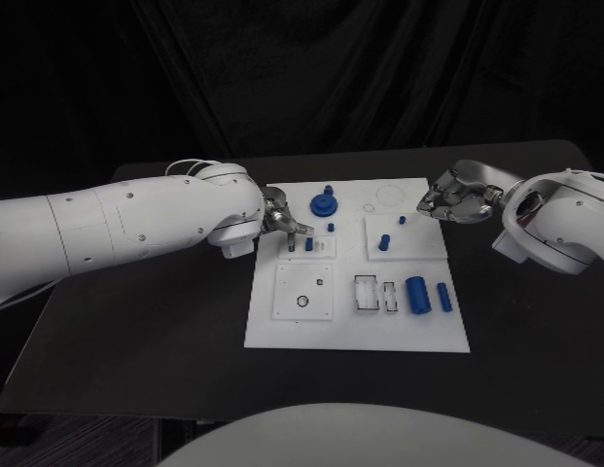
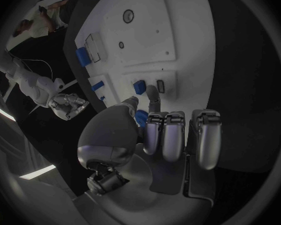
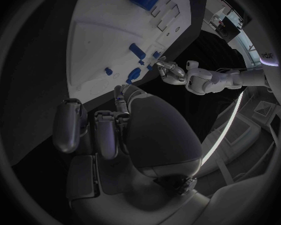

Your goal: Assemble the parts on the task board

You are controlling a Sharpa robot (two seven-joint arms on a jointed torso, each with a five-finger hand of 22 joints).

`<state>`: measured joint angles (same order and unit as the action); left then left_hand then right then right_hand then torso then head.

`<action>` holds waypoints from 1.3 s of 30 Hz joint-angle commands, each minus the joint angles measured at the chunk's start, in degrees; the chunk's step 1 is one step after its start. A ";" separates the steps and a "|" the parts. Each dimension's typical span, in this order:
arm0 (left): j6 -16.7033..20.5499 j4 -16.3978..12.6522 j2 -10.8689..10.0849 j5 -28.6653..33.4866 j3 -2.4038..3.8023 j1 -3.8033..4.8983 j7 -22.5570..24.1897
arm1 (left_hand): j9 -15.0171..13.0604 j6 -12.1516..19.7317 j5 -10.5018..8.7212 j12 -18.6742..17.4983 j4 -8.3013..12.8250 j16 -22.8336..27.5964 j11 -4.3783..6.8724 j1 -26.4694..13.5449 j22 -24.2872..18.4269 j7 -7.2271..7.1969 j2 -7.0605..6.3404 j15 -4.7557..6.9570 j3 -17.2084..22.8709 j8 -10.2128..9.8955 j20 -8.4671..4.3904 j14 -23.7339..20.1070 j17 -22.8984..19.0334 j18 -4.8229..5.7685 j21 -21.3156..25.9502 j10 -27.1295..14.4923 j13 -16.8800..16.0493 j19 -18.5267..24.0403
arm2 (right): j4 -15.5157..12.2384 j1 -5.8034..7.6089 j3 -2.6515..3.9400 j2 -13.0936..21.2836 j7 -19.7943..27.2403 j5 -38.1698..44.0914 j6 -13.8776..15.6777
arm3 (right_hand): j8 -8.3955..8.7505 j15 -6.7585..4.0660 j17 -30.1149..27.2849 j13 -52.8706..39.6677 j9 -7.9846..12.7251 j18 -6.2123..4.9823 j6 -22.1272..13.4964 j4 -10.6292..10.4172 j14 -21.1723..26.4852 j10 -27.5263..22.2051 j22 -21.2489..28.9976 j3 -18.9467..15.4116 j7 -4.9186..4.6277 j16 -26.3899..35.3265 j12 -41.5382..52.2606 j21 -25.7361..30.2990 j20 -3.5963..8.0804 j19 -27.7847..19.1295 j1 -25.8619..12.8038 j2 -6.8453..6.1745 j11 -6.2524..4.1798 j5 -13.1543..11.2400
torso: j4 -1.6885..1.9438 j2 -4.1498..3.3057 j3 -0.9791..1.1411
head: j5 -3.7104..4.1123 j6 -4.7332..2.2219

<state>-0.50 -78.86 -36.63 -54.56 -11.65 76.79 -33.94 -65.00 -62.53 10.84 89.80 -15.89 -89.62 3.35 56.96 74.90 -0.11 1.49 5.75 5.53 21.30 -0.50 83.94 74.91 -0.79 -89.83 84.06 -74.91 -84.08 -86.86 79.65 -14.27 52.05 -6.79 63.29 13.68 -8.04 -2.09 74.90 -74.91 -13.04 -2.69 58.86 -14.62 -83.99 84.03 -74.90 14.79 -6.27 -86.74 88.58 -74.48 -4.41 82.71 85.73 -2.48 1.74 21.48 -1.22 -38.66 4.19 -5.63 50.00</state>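
With the left hand (image 1: 282,222) empty over the task board (image 1: 323,326) and the right hand (image 1: 449,197) curled empty at its edge, misalignment could jam insertion.

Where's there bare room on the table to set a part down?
The black table is bare left of the white board, and right of it below the right robot hand. Crowded: the board's top left, where the left robot hand hovers by the blue gear.
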 commanded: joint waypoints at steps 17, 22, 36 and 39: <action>-4.05 6.02 1.19 -0.83 0.18 4.81 0.49 | -2.07 1.89 1.00 0.20 0.37 -0.38 0.43 3.46 15.10 0.07 0.52 0.50 -0.38 0.20 0.43 6.06 15.09 0.79 -0.17 5.94 -15.09 -5.92 | 0.06 -0.14 0.04 -0.13 -1.25 0.05 -0.64 | 0.31 0.40 11.66 -13.26 -0.11 -1.06 -0.03 0.03 -4.50 3.64 -10.10 0.39 -0.20 0.25 -0.21 0.36 -0.12 -0.36 0.36 0.13 0.34 0.24 | 0.05 -0.03 0.11 | -0.10 0.00; -5.16 7.92 2.09 -1.68 -0.05 4.91 0.38 | -2.16 2.05 0.93 0.20 0.54 -0.38 0.38 3.97 15.10 0.12 0.48 0.46 -0.38 0.06 0.48 6.06 15.09 0.79 -0.17 5.94 -15.09 -5.92 | -0.01 -0.14 0.04 -0.18 -1.29 0.05 -0.84 | 0.31 0.40 11.66 -13.26 -0.11 -1.06 -0.03 0.03 -4.50 3.64 -10.10 0.39 -0.20 0.25 -0.21 0.36 -0.12 -0.36 0.36 0.13 0.34 0.24 | 0.07 -0.08 0.02 | -0.16 0.00; -7.40 13.37 4.59 -3.00 -0.45 4.54 1.70 | -1.64 3.99 -1.08 0.20 -0.30 -0.38 -0.43 4.49 15.10 1.08 0.41 -0.22 -1.69 -2.42 1.07 6.06 15.09 0.79 -0.17 5.94 -15.09 -5.92 | -0.46 -0.14 0.04 0.03 -1.29 0.05 -0.75 | 0.30 0.40 11.62 -13.24 -0.13 -1.04 -0.01 0.03 -4.48 3.62 -10.12 0.45 -0.20 0.30 -0.23 0.32 -0.12 -0.34 0.34 0.18 0.34 0.25 | -0.03 0.01 0.05 | -0.01 0.00; -7.68 14.00 4.97 -3.55 -0.46 4.37 2.18 | -1.55 4.66 -1.16 0.20 -0.34 -0.38 -0.67 4.66 15.10 1.37 0.53 -0.43 -1.95 -3.07 1.26 6.06 15.09 0.79 -0.17 5.94 -15.09 -5.92 | -0.57 -0.14 0.04 0.15 -1.26 0.05 -0.63 | 0.30 0.40 11.62 -13.24 -0.13 -1.04 -0.01 0.03 -4.48 3.62 -10.12 0.45 -0.20 0.30 -0.23 0.32 -0.12 -0.34 0.34 0.18 0.34 0.25 | 0.06 0.00 0.08 | 0.08 0.00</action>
<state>-6.43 -65.15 -31.83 -56.84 -12.12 81.33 -33.35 -66.63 -58.13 9.93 89.80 -16.21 -89.62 3.03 61.11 74.90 1.23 2.01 5.73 3.97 18.41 0.32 83.93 74.91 -0.80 -89.83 83.94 -74.91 -84.08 -87.30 79.64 -14.27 52.08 -6.96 63.29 13.10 -8.04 -2.09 74.91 -74.91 -13.08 -2.69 58.86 -14.62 -83.99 84.03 -74.93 14.79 -6.27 -86.75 88.58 -74.48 -4.41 82.71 85.73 -2.48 1.74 21.48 -1.21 -38.69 4.20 -5.60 50.00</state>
